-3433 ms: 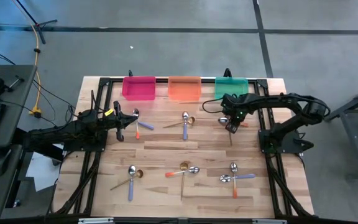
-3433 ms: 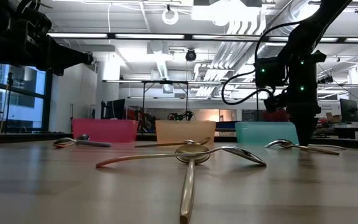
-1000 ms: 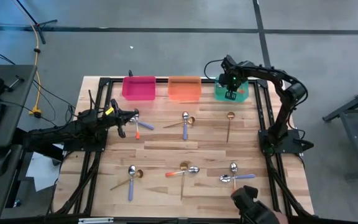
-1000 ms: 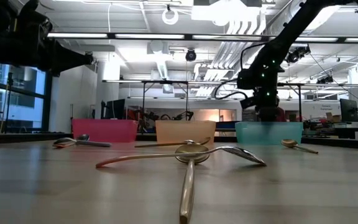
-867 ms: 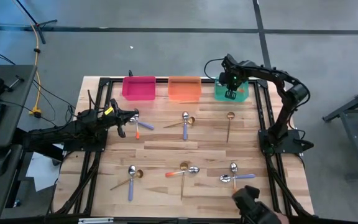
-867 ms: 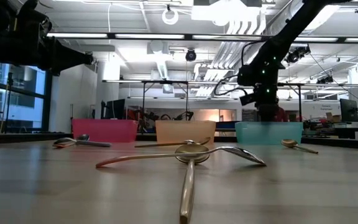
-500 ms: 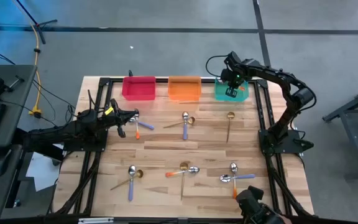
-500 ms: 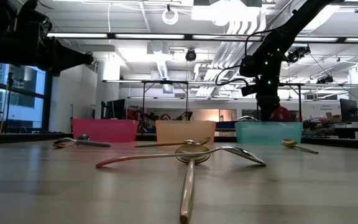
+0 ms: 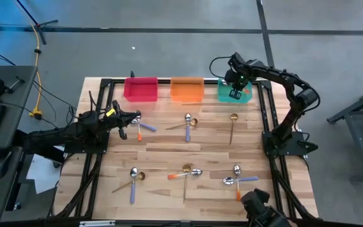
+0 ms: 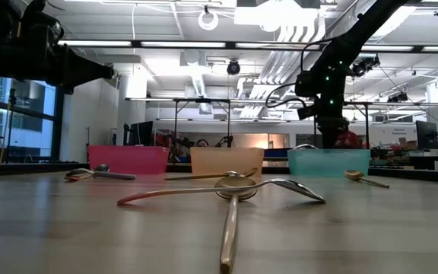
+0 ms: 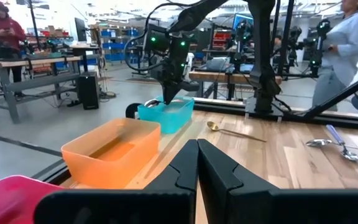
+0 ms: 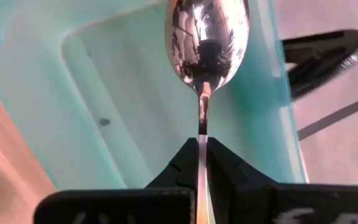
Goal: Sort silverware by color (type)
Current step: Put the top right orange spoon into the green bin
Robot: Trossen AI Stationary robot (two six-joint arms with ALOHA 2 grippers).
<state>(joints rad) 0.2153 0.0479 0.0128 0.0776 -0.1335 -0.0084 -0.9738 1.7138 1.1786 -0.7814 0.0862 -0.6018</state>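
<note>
My right gripper (image 9: 235, 93) hangs over the teal bin (image 9: 227, 94) at the far right, shut on a spoon whose silver bowl (image 12: 207, 37) shows over the bin. An orange bit (image 9: 247, 90) juts out beside the gripper. The pink bin (image 9: 140, 88) and orange bin (image 9: 187, 89) stand beside the teal one. Several spoons lie on the wood in small crossed heaps (image 9: 188, 122) (image 9: 133, 176) (image 9: 186, 171) (image 9: 238, 179). A gold spoon (image 9: 232, 126) lies alone. My left gripper (image 9: 120, 123) waits shut at the left, level, beside another heap (image 9: 141, 126). My right gripper pinches the spoon's thin neck (image 12: 202, 127), just behind the bowl, between its two fingers. The fingers come steeply from above. The spoon is lifted clear of the table, its bowl (image 10: 304, 144) at about the height of the teal bin's rim.
A black frame (image 9: 266, 126) runs around the wooden table top. A dark object (image 9: 260, 211) shows at the near edge. People stand in the room beyond the table (image 11: 347, 43). Bare wood lies between the two rows of spoons (image 9: 188, 148).
My right gripper has risen a little over the teal bin, rolled slightly and moved toward the table's far edge, still shut on the spoon, whose bowl now shows above the bin's rim in the low view. The dark object at the near edge has come into view.
</note>
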